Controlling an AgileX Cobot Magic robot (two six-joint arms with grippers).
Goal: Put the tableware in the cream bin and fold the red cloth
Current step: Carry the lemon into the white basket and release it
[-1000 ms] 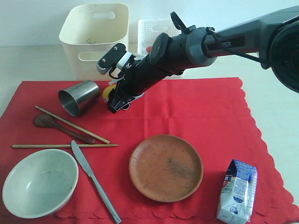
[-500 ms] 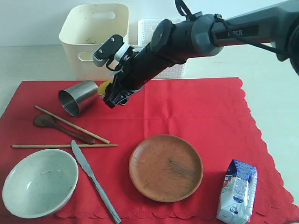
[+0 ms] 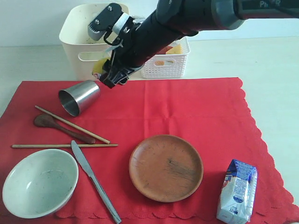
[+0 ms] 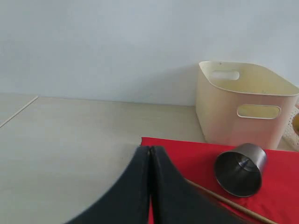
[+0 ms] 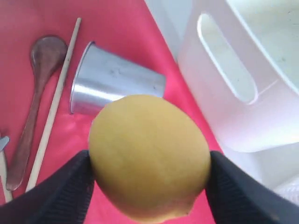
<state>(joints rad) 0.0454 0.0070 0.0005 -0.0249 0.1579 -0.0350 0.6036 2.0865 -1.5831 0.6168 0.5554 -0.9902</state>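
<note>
Exterior view: the right fingers (image 3: 112, 80) clamped a lemon (image 3: 99, 69) before the cream bin (image 3: 77, 44), at 1 o'clock from the steel cup (image 3: 79, 97), which lay on the red cloth (image 3: 201, 112). Left wrist view: the left fingers (image 4: 133, 191) were pressed together. Right wrist view: the lemon was gripped on both sides.

Lemon (image 5: 148, 156) dead centre of frame, squeezed between black jaws; steel cup (image 5: 114, 79) tipped over on red cloth (image 5: 28, 23) behind.

Noted: a lemon (image 5: 149, 156) raised clear of the surface, a white lattice basket (image 3: 170, 67) at the back containing a yellow piece (image 3: 175, 49), and a blue-white milk carton (image 3: 237, 191) lying near right.
</note>
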